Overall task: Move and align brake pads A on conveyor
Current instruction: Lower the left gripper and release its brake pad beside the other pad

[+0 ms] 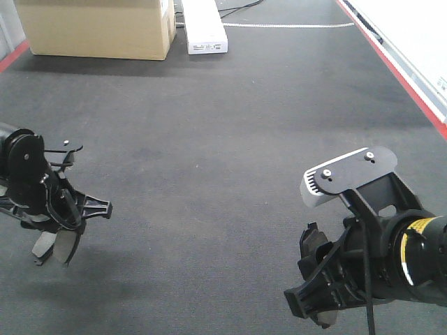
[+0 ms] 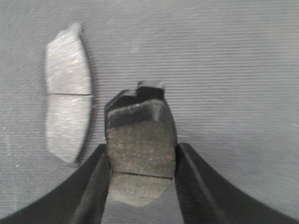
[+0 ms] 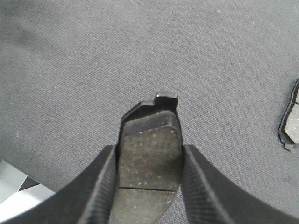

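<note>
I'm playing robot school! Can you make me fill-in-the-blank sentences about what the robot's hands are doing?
1. The left gripper is holding one brake ____.
2. Another brake pad lies flat on the conveyor to the ____ of the held one in the left wrist view.
3. The right gripper is shut on a pad, so ____ grippers are full.

Missing words: pad; left; both

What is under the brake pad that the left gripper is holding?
Under the held brake pad in the left gripper only the dark conveyor belt shows, and another brake pad lies flat beside it. The belt right behind the held pad is bare.
</note>
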Controlling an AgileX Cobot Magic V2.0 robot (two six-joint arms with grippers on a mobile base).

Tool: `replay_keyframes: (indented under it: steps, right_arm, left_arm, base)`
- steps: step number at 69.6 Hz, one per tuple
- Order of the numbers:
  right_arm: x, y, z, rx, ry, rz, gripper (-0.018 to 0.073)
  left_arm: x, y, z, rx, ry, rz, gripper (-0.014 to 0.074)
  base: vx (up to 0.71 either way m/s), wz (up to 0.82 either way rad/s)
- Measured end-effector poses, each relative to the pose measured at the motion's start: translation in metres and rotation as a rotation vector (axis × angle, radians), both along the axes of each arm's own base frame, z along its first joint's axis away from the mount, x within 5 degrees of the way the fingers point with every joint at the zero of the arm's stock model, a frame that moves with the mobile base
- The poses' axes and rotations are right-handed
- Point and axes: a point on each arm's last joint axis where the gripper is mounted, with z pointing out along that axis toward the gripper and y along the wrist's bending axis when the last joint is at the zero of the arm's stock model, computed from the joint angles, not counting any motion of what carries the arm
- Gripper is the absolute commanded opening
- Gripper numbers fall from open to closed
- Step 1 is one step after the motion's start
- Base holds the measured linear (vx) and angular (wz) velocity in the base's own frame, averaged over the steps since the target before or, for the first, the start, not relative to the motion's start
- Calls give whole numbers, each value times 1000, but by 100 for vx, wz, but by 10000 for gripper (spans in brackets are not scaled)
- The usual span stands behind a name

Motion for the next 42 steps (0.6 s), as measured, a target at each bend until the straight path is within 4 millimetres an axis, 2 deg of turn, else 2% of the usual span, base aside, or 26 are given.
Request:
replay_keyframes:
  steps: [42]
  right_arm:
    - [0, 0, 0, 0, 0, 0, -11]
  left_arm:
    - [19, -1, -26, 1, 1, -26, 15]
  base:
    - [0, 0]
